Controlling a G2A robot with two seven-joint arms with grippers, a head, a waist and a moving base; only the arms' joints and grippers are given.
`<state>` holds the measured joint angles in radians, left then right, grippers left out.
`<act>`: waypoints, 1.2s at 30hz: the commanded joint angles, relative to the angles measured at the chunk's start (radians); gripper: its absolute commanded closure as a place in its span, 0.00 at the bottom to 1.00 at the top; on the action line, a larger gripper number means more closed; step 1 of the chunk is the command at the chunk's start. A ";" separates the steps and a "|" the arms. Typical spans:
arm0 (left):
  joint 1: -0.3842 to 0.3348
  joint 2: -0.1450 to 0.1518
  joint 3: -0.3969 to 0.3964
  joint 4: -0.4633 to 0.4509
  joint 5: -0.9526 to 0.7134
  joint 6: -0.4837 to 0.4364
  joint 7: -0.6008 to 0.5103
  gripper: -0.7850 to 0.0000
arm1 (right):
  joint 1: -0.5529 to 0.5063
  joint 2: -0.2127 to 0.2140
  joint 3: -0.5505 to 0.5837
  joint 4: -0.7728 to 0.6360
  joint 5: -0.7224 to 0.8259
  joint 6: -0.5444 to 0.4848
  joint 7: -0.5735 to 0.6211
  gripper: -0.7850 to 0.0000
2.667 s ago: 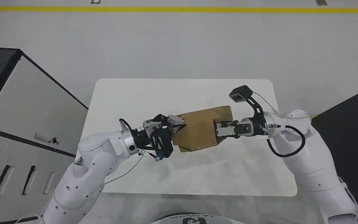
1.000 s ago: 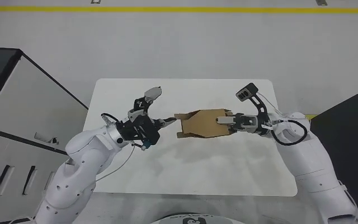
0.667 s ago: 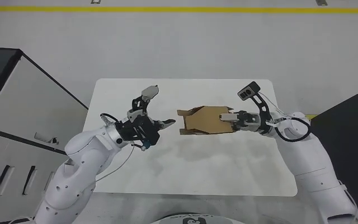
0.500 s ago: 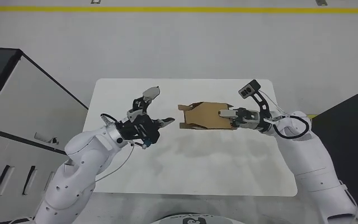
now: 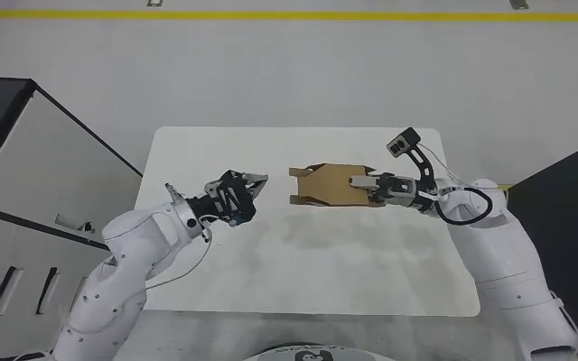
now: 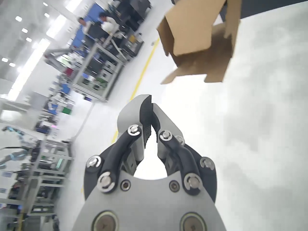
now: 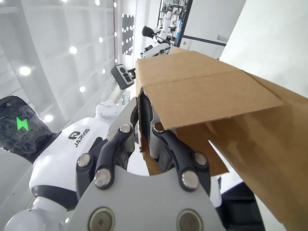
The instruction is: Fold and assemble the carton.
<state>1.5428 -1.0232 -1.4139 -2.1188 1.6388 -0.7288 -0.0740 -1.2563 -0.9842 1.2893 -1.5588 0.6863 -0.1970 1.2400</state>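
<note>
Over the table [image 5: 361, 271], right pincer [image 7: 144, 114] grips the carton [image 5: 323, 184]; left pincer [image 6: 148, 116] apparently closed, apart.

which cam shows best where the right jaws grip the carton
Right wrist view: right gripper close up, jaws shut on a flap of the carton. Top view shows it small. Left wrist view shows the carton's opposite, open end.

- A brown carton [image 5: 327, 185] is over the far half of the white table [image 5: 271, 271].
- The right gripper [image 5: 358, 181] clamps the carton's right end.
- The left gripper [image 5: 256, 181] is near the carton's left end, apart from it.
</note>
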 commanded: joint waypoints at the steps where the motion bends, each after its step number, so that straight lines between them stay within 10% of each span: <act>1: -0.014 -0.003 -0.008 -0.005 -0.133 0.005 -0.062 1.00 | 0.000 0.001 0.004 -0.002 -0.005 -0.011 0.010 1.00; 9: -0.003 -0.005 -0.008 0.013 -0.162 0.024 -0.076 1.00 | 0.000 0.001 0.004 -0.002 -0.005 -0.011 0.010 1.00; 16: 0.003 -0.006 -0.006 0.078 -0.786 0.037 -0.416 1.00 | 0.000 0.001 0.004 -0.002 -0.005 -0.011 0.010 1.00; 36: -0.012 -0.005 0.042 0.073 -1.095 0.111 -0.545 1.00 | 0.000 0.001 0.004 -0.002 -0.005 -0.011 0.010 1.00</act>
<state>1.5312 -1.0286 -1.3720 -2.0462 0.5420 -0.6176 -0.6189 -1.2564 -0.9834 1.2937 -1.5607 0.6812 -0.2078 1.2499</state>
